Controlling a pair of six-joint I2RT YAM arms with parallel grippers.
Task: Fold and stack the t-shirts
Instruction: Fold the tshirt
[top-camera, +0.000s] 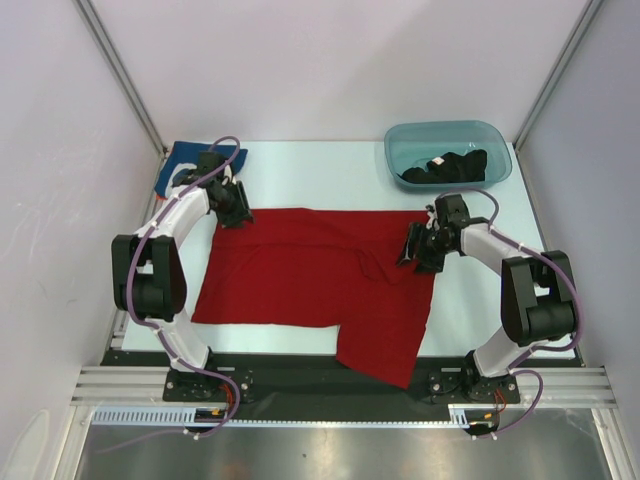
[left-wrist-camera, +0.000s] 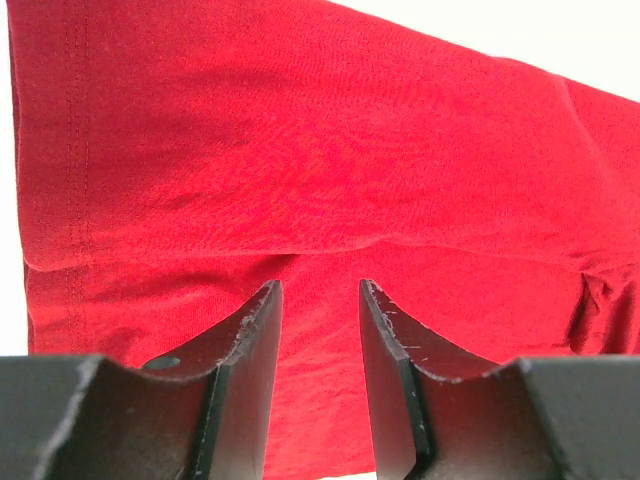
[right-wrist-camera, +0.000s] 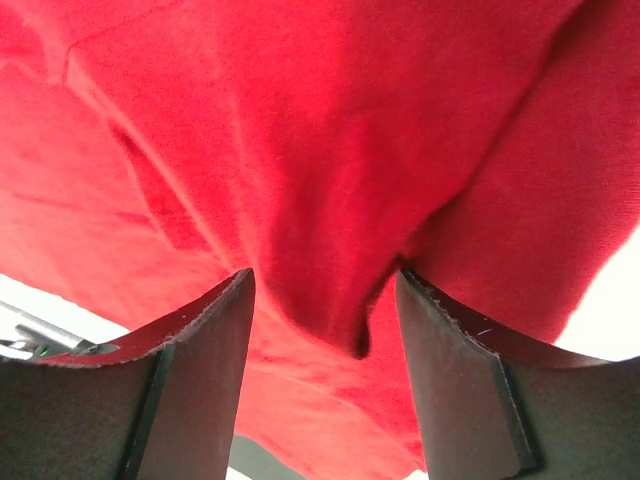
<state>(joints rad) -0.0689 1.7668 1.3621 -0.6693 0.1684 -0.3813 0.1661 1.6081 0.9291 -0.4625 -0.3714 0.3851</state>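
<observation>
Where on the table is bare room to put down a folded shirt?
The far strip of table between the blue t-shirt and the teal tub is free. The red t-shirt, the left arm and the right arm crowd the middle.

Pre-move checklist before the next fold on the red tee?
1. Left pincer jaws apart, nothing clamped: ok.
2. Right pincer jaws apart, but a red fold sits between them: not ok.
3. Red t-shirt lying flat: not ok, creased mid-body, one corner overhangs the near edge of the table.
4. Blue t-shirt at far left, folded: cannot tell.
5. Black t-shirt out of the tub: not ok, bunched inside.
</observation>
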